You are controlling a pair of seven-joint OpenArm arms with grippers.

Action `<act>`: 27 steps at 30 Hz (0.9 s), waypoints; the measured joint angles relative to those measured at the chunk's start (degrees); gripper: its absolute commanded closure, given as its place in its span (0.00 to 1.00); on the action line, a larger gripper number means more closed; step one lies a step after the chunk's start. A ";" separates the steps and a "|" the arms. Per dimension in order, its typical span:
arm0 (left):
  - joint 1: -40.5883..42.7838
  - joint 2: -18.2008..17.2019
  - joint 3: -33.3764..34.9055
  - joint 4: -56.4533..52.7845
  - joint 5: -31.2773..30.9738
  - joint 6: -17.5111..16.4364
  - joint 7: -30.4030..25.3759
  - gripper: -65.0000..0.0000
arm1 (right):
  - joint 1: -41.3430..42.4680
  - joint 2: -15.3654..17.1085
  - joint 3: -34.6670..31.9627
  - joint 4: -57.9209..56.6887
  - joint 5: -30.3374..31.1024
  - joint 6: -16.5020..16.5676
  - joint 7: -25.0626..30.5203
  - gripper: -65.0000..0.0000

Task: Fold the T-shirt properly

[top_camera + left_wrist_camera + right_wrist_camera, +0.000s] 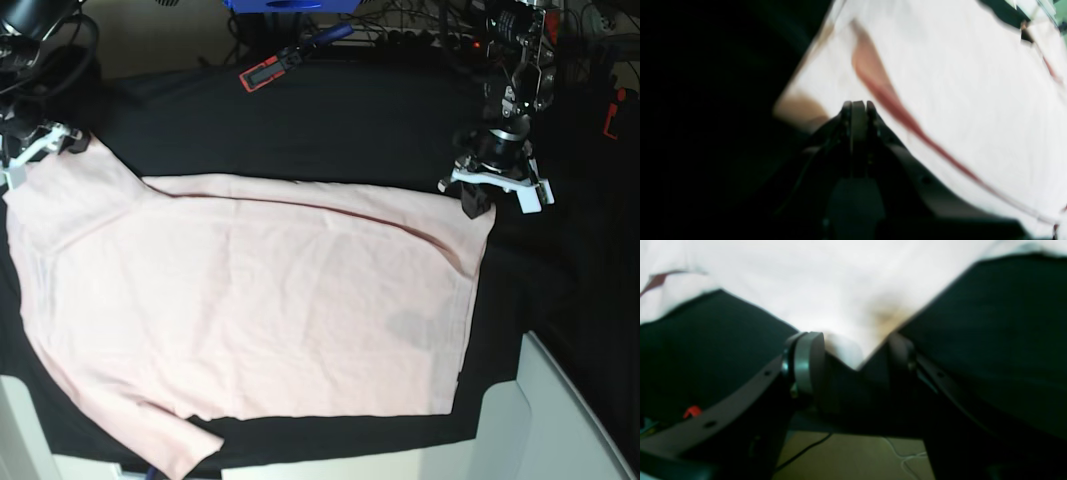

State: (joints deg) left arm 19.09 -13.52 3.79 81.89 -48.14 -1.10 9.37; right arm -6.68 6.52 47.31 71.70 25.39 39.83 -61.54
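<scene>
The pale pink T-shirt [250, 300] lies spread flat, plain side up, on the black table cloth [330, 120], with a long crease near its far edge. My left gripper [478, 205] is at the shirt's far right corner. In the left wrist view the left gripper [858, 103] is shut, its tips empty above the blurred shirt [957, 100] close to that corner. My right gripper [40, 145] is at the far left sleeve. In the right wrist view the right gripper [853, 350] is open, and a pointed tip of the shirt [840, 306] lies between its fingers.
A red and black tool [265, 72] and a blue box [280, 5] are at the table's back edge, with cables behind them. A white panel [560, 420] stands at the front right and another white surface [20, 430] at the front left.
</scene>
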 measured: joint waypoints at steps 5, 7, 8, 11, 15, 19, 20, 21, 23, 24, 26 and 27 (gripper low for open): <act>1.40 -0.35 -0.04 -0.15 0.04 0.24 0.07 1.00 | -0.87 -1.07 2.34 0.00 0.44 0.02 0.61 0.55; 1.42 -0.28 -0.04 -0.13 0.02 0.04 -0.11 1.00 | -0.94 -1.01 2.34 0.00 0.39 0.02 0.61 0.55; 1.60 -0.24 -0.04 -0.13 0.02 0.00 0.02 1.00 | -0.94 -1.01 2.34 0.00 0.39 0.02 0.66 0.55; 2.03 -0.33 -0.07 -0.13 0.02 0.04 0.04 1.00 | -1.22 -1.01 2.36 0.00 0.44 0.02 1.03 0.55; 1.99 -0.28 -0.04 -0.15 0.04 0.02 0.04 1.00 | -1.29 -1.03 2.45 0.00 0.42 0.02 0.83 0.55; 2.03 -0.31 -0.04 0.02 0.04 0.04 0.07 1.00 | -1.27 -1.99 2.29 0.13 0.46 0.00 1.51 0.55; 2.03 -0.28 -0.04 0.02 0.04 0.07 0.04 1.00 | -1.27 -2.27 2.29 0.13 1.03 0.02 1.53 0.55; 2.03 -0.28 -0.04 0.02 0.02 0.00 0.04 1.00 | -1.27 -2.45 2.29 0.13 1.29 0.02 1.51 0.55; 1.99 -0.31 -0.04 0.02 0.04 0.02 0.04 1.00 | -1.14 -2.45 2.27 0.13 1.27 0.02 1.44 0.57; 2.01 -0.31 -0.04 0.02 0.04 0.02 0.02 1.00 | -1.11 -2.45 2.27 0.13 1.27 0.02 1.44 0.59; 2.03 -0.28 -0.04 0.02 0.04 0.02 0.07 1.00 | -1.11 -2.45 2.27 0.11 1.01 0.00 1.42 0.69; 2.03 -0.28 -0.04 0.00 0.02 0.02 0.07 1.00 | -1.11 -2.45 2.27 0.11 0.81 0.02 1.29 0.73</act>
State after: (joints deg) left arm 21.12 -13.80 3.75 81.89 -48.12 -1.08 9.43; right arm -7.79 4.08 49.58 71.81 26.20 39.86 -60.25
